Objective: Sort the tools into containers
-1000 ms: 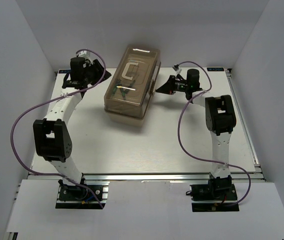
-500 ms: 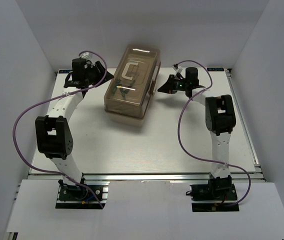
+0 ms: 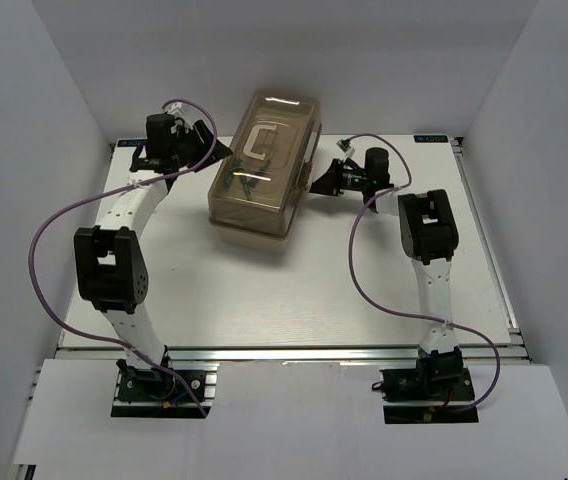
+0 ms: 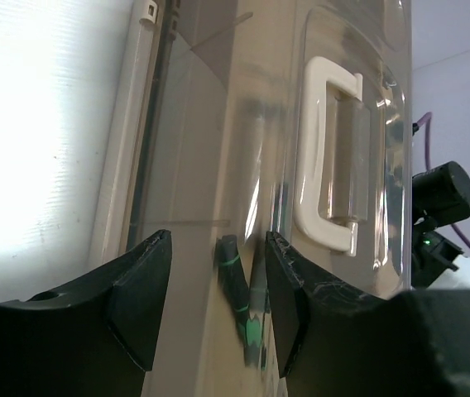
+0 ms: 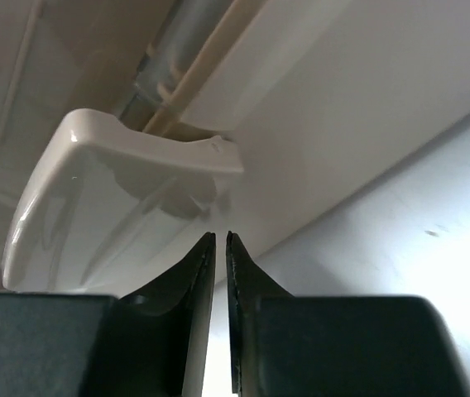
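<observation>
The beige toolbox [image 3: 259, 170] stands closed at the back centre under its translucent brown lid [image 3: 269, 140] with a white handle [image 4: 326, 157]. Green-and-black tools [image 4: 239, 285] show through the lid; I cannot tell which compartment they lie in. My left gripper [image 3: 216, 150] is open and empty at the box's left side, its jaws [image 4: 217, 240] facing the lid wall. My right gripper [image 3: 317, 183] is shut and empty at the box's right side. Its fingertips [image 5: 220, 236] sit just below a beige latch tab [image 5: 127, 190]; I cannot tell whether they touch it.
The white table [image 3: 294, 290] is walled in by white panels on three sides. Purple cables [image 3: 39, 250] loop beside both arms. The right arm's wrist [image 4: 442, 194] shows beyond the box in the left wrist view.
My right gripper has moved down slightly at the toolbox's right side. My left gripper has edged slightly toward the box's left side. The box has not moved.
</observation>
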You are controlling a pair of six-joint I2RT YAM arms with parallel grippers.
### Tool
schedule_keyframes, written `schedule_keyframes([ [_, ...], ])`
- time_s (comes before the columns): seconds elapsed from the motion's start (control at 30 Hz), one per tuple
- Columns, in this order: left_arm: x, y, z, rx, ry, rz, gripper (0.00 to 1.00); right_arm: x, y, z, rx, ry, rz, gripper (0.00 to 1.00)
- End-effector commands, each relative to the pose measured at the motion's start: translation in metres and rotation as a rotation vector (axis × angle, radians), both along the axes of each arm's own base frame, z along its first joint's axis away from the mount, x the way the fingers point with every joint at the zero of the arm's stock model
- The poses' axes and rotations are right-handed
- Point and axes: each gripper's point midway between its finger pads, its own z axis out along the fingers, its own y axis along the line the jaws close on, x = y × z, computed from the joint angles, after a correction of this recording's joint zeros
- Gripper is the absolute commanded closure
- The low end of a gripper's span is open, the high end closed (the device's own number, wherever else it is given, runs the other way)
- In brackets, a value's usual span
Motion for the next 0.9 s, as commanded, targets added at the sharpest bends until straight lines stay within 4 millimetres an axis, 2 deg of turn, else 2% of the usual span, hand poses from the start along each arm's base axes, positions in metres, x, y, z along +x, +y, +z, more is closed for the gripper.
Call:
schedule_keyframes([
  [0.0,-0.002,-0.015,0.015,-0.015,-0.025,-0.063,0.41,-0.010,0.011,0.032,0.098,-0.076,0.081,0.84],
  [0.23,0.003,-0.031,0.011,-0.031,-0.017,-0.111,0.41,-0.025,0.012,0.066,0.190,-0.092,0.118,0.85],
  [0.47,0.003,-0.035,0.013,-0.032,-0.024,-0.124,0.41,-0.025,0.010,0.083,0.215,-0.092,0.097,0.88],
  [0.67,0.002,-0.036,0.008,-0.030,-0.013,-0.136,0.41,-0.024,0.010,0.079,0.211,-0.075,0.088,0.88],
  [0.8,0.002,-0.036,0.009,-0.035,-0.012,-0.135,0.41,-0.016,0.008,0.061,0.166,-0.030,0.051,0.92],
  [0.87,0.002,-0.036,0.010,-0.035,-0.012,-0.135,0.41,-0.011,0.008,0.044,0.118,0.007,0.022,0.92],
])
